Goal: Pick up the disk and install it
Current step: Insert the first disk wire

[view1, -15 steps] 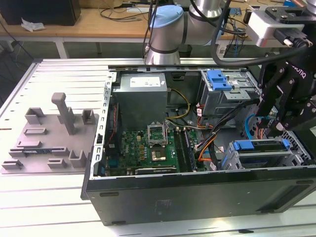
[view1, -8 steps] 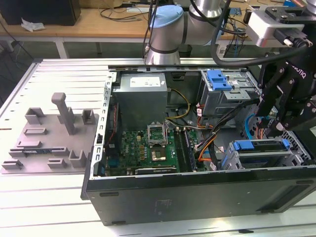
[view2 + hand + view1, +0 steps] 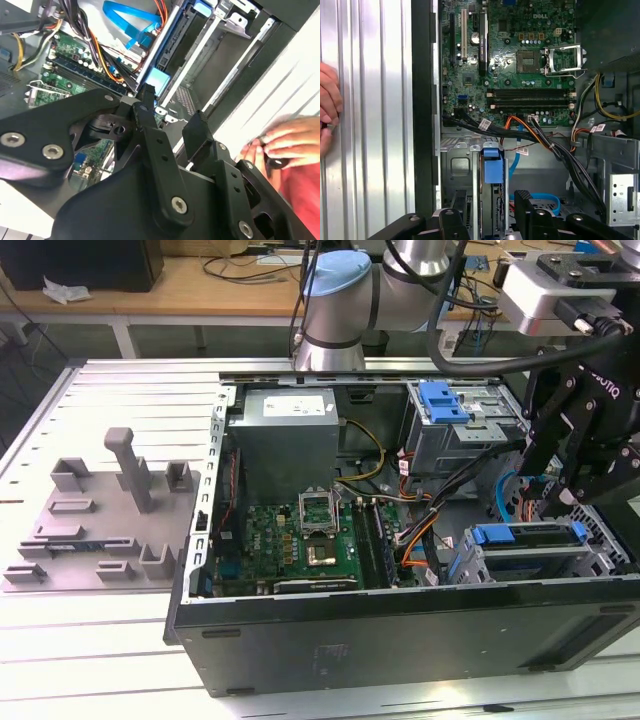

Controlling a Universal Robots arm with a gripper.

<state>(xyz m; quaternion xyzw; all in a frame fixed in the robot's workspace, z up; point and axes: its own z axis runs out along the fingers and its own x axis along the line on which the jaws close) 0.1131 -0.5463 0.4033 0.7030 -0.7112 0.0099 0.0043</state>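
Our gripper [image 3: 491,196] has its jaws apart, over the computer case; we should keep it straight.

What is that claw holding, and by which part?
Nothing. The gripper is open, its fingers apart with an empty gap between them, over the computer case.
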